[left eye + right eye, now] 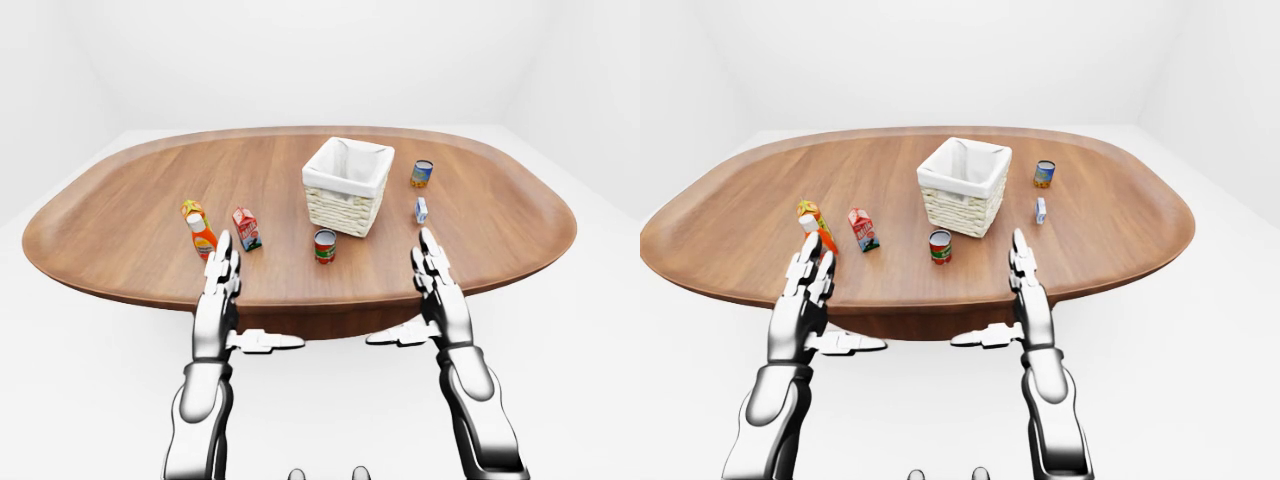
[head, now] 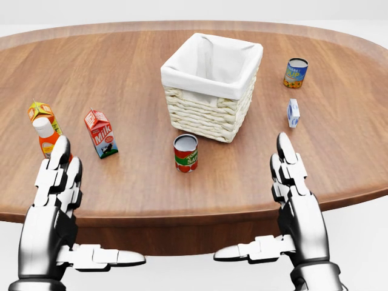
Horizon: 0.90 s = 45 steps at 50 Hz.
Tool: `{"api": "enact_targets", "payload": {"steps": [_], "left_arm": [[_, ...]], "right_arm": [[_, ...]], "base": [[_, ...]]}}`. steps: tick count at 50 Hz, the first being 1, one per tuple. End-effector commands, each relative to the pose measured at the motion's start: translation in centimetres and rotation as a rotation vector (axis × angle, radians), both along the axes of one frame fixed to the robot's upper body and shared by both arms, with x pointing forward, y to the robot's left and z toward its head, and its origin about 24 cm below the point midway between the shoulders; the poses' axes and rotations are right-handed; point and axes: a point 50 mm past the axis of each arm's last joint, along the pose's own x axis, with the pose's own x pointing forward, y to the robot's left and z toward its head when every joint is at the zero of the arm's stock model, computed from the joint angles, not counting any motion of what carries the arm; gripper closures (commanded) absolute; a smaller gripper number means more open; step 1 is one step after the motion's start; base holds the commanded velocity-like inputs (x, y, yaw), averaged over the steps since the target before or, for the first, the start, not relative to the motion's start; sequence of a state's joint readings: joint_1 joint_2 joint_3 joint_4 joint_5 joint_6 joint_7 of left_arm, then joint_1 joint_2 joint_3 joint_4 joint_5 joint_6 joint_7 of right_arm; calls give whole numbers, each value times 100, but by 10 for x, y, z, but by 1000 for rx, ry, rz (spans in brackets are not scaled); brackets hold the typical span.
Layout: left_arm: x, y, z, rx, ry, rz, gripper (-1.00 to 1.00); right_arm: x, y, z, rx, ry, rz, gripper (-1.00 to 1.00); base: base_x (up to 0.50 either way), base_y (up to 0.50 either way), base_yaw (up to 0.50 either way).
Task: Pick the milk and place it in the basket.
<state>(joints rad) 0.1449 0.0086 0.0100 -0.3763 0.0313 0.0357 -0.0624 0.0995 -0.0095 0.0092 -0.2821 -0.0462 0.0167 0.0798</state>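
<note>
Head view gave me the clearest look at the layout. The milk [image 2: 100,134] stood upright on the desk [image 2: 133,79], a red and white carton left of centre, well apart from the basket [image 2: 211,86]. That basket (wicker, with a white cloth lining) sat near the middle of the desk toward the top of the view, and I could see nothing inside it. Just below the basket stood a red-labelled can [image 2: 185,153], close to its lower wall but not touching.

At the far left of the view I saw an orange bottle with a white cap [image 2: 47,140], and a small orange carton [image 2: 41,113] just behind it. To the right of the basket were a blue-labelled can [image 2: 295,73] and, below it, a small blue and white carton [image 2: 293,113].

My left robot hand [image 2: 57,200] hung over the near edge of the desk with fingers straight and thumb stuck out sideways, spread wide and holding nothing; its fingertips overlapped the bottom of the orange bottle in this view, left of the milk. My right robot hand [image 2: 294,194] mirrored it at the lower right, likewise spread flat and empty, below the small blue carton.
</note>
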Motion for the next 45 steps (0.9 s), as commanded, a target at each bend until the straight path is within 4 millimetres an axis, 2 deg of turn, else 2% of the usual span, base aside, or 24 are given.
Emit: {"api": "enact_targets", "payload": {"steps": [1,4,9,12,22,33,45], "left_arm": [[-13,2,20,12,-64,-6,-100],[-18,5,32,7,-103,-5,-100],[-24,3,37,13,-123,-13,-100],[-26,2,37,21,-125,-17,-100],[-23,6,39,24,-136,-5,-100],[-31,7,53,25,-197,-2,-100],[-35,6,57,28,-215,-6,-100]], "right_arm": [[-7,-1,16,8,-44,-18,-100],[-9,-2,20,5,-67,-27,-100],[-14,-1,29,-2,-93,-21,-100],[-18,-1,36,-19,-127,-25,-100],[-21,-1,42,-18,-142,-13,-100],[-32,-1,57,-29,-206,-16,-100],[-34,-1,60,-23,-217,-6,-100]], "base": [[0,0,0],[0,0,0],[0,0,0],[0,0,0],[0,0,0],[0,0,0],[0,0,0]]}}
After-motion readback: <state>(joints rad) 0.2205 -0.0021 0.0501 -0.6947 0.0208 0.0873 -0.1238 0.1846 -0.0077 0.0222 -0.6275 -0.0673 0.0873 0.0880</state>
